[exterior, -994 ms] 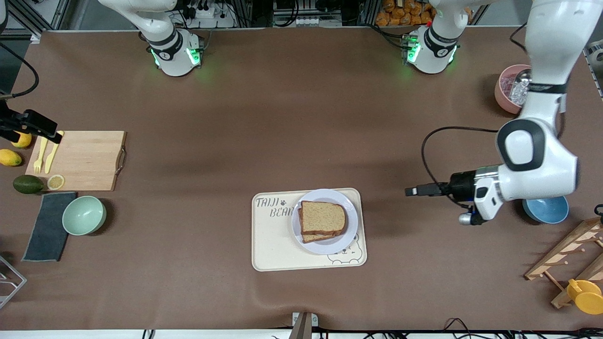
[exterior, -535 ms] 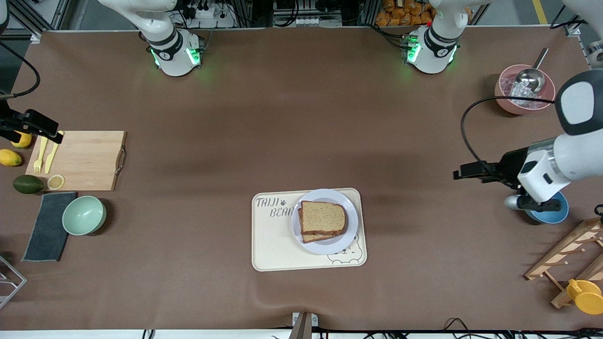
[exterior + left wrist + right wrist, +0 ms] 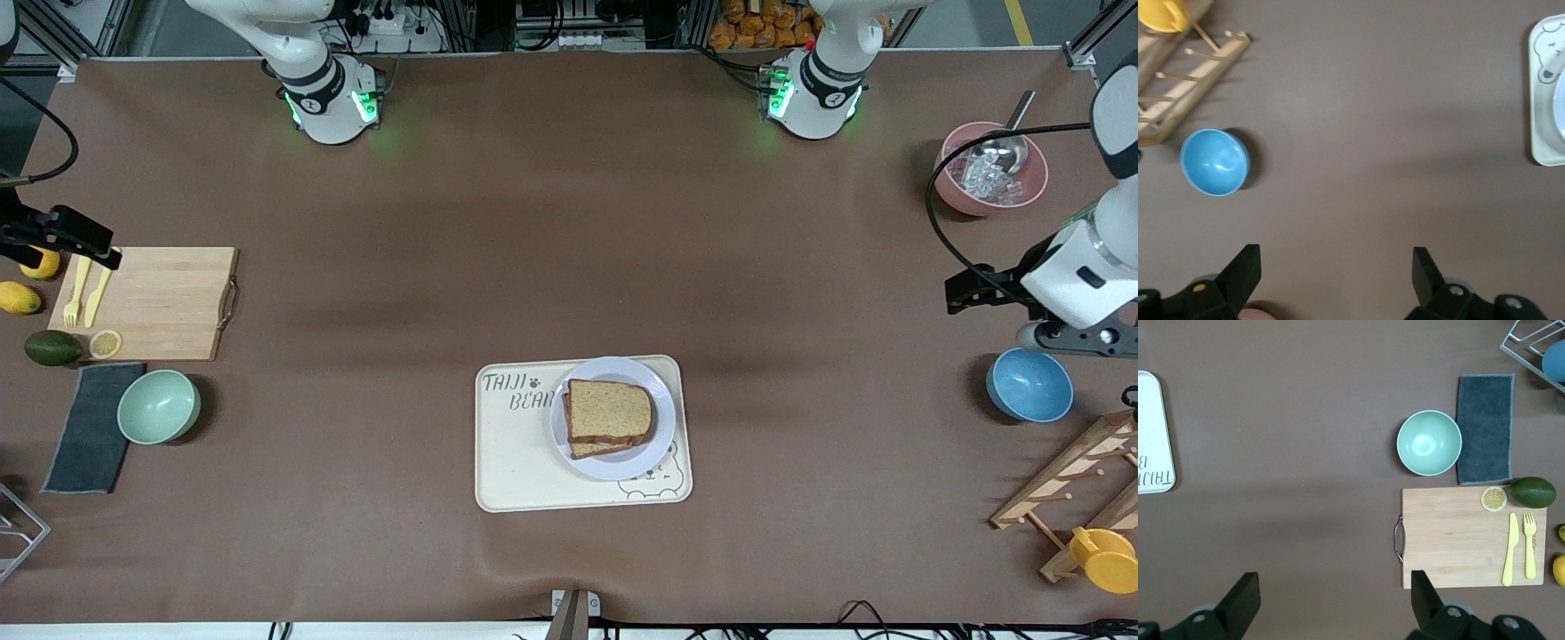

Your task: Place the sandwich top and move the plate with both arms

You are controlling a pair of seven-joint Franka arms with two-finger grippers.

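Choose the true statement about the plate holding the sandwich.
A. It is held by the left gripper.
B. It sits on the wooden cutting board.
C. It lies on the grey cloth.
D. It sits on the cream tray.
D: the plate rests on the cream tray, both grippers away from it.

Two glossy white jointed arms, each on a round white base ringed by a black band with green lights: right arm's base (image 3: 327, 100), left arm's base (image 3: 813, 93). Left arm (image 3: 1080, 271) has a dark grey oval patch on its upper joint, a black wrist section and a looping black cable (image 3: 956, 196). Both wrist views show black angular jaws with small round screws.
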